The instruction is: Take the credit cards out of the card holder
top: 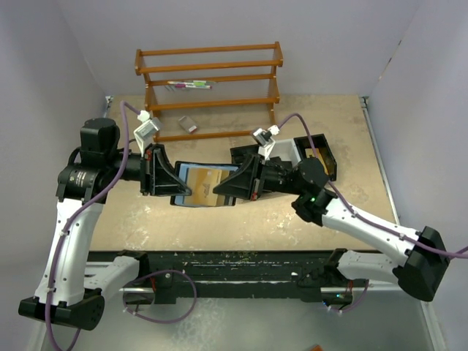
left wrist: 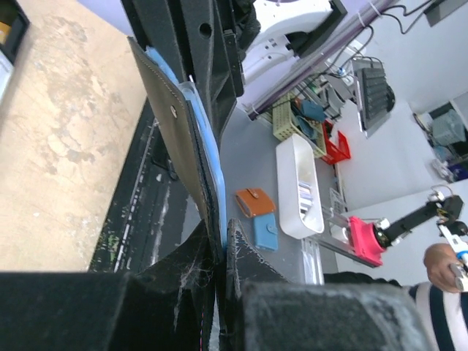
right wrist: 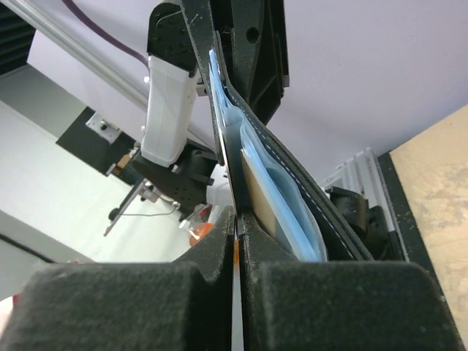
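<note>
Closest to the right wrist camera, the right gripper (right wrist: 238,227) has its padded jaws pressed together on a card at the front of the card holder (right wrist: 300,172). The left gripper (left wrist: 221,256) is clamped on the holder's left edge, so the wallet hangs spread open between the two arms above the table (top: 307,219), near its middle. The credit cards (right wrist: 256,194) sit in the blue-grey lining, and an orange-tan face shows inside a slot. The holder looks light and limp: its flaps bow and curl between the grips, so it will likely sag or fold if one side lets go. The cards look thin, stiff and smooth, probably slippery, and the pocket may drag on them. The best hold is probably a card's exposed edge, pinched flat across its faces and drawn along the slot while the other arm anchors the wallet. A wooden rack (top: 208,73) stands at the far side and a tray (top: 322,155) to the far right.
</note>
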Robot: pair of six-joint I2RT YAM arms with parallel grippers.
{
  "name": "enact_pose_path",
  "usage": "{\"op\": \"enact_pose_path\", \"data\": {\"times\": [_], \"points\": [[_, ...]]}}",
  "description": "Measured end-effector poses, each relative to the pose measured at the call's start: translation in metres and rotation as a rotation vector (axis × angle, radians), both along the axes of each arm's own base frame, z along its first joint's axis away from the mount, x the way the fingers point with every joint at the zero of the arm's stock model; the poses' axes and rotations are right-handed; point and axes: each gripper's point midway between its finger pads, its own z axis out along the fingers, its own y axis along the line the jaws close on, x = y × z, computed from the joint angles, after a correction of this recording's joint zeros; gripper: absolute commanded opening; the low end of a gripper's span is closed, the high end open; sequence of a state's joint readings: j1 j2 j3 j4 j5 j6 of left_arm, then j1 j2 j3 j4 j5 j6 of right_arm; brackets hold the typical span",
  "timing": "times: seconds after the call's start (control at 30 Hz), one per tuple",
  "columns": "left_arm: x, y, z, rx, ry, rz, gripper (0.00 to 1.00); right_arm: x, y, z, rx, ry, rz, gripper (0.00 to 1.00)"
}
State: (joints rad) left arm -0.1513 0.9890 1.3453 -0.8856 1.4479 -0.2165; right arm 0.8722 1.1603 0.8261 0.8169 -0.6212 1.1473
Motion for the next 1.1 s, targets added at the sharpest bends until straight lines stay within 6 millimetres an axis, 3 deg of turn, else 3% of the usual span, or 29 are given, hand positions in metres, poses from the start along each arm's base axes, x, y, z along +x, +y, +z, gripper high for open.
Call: {"op": "enact_pose_path", "data": {"times": [0.13, 0.27, 0.37, 0.53, 0.73, 0.87, 1.03, 1.1], "points": [[0.009, 0.000, -0.002, 0.035, -0.030, 0.045, 0.00, 0.015, -0.019, -0.001, -0.037, 0.000, -0.052, 0.00], [0.027, 0.003, -0.011, 0.112, -0.077, 0.125, 0.00, 0.044, -0.054, -0.010, -0.112, 0.013, -0.182, 0.00], [0.038, 0.008, -0.024, 0.187, -0.099, 0.182, 0.00, 0.064, -0.079, -0.031, -0.216, 0.036, -0.296, 0.00], [0.056, 0.021, -0.044, 0.316, -0.157, 0.283, 0.00, 0.093, -0.105, -0.067, -0.427, 0.119, -0.440, 0.00], [0.073, 0.036, -0.059, 0.432, -0.215, 0.368, 0.00, 0.140, -0.137, -0.084, -0.689, 0.173, -0.666, 0.00], [0.074, 0.041, -0.063, 0.468, -0.235, 0.384, 0.00, 0.168, -0.184, -0.105, -0.881, 0.196, -0.872, 0.00], [0.069, 0.044, -0.062, 0.476, -0.265, 0.389, 0.00, 0.188, -0.251, -0.143, -1.098, 0.286, -1.063, 0.00], [0.067, 0.044, -0.061, 0.476, -0.266, 0.389, 0.00, 0.194, -0.268, -0.155, -1.162, 0.310, -1.103, 0.00]]}}
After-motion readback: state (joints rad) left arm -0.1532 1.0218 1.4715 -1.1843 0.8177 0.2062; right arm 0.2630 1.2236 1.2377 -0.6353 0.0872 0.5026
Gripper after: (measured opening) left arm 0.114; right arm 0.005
